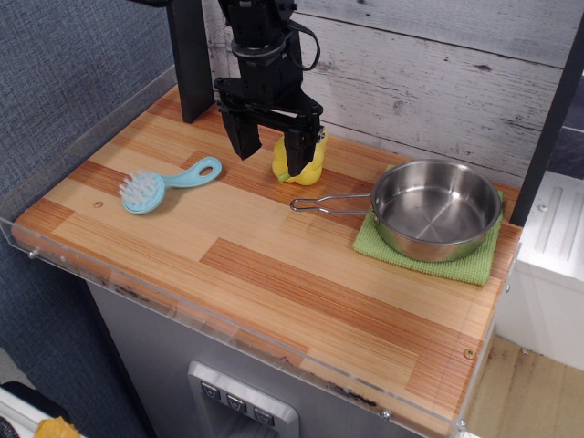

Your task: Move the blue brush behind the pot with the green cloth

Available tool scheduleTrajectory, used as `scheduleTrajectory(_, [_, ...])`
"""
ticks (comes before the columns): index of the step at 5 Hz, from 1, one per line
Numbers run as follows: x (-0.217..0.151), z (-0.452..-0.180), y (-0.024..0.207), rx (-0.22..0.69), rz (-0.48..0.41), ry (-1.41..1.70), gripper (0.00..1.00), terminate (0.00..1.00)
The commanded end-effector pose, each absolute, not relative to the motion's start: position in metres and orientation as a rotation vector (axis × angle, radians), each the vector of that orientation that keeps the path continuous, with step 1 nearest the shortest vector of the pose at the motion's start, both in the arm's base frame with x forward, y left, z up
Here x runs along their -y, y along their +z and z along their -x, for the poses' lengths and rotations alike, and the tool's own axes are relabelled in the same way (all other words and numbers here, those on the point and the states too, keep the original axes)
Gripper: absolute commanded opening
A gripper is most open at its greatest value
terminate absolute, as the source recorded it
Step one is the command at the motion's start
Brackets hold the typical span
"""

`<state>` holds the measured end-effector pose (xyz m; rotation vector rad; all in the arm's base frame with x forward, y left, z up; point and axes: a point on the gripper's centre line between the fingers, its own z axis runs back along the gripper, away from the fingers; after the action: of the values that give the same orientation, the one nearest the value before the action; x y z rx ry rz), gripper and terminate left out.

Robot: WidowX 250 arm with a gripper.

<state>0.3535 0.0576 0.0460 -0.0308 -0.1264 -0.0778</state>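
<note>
The blue brush (162,183) lies flat at the left of the wooden table, bristle head toward the front left, loop handle pointing right. The pot (435,210) sits at the right on the green cloth (429,252), its wire handle pointing left. My gripper (269,157) hangs at the back middle, open and empty, fingers pointing down. It is above the table, to the right of the brush and behind it. Its right finger stands in front of a yellow object.
A yellow pepper-like object (306,162) stands at the back middle, just behind my gripper. A dark post (190,55) rises at the back left. A clear plastic rim (82,137) borders the table's left and front edges.
</note>
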Motion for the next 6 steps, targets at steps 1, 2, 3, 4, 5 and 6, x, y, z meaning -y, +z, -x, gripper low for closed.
scheduleTrajectory(1, [-0.058, -0.354, 0.046, 0.126, 0.031, -0.078, 1.00, 0.00])
scheduleTrajectory(2, [-0.057, -0.336, 0.033, 0.128, -0.002, -0.116, 1.00, 0.00])
scheduleTrajectory(3, [-0.069, -0.310, 0.048, 0.234, 0.020, -0.175, 1.00, 0.00])
scheduleTrajectory(4, [-0.084, -0.278, 0.090, 0.336, -0.028, -0.251, 1.00, 0.00])
scheduleTrajectory(5, [-0.115, -0.261, 0.108, 0.385, -0.055, -0.240, 1.00, 0.00])
scheduleTrajectory(6, [-0.141, -0.274, 0.100, 0.371, -0.036, -0.213, 1.00, 0.00])
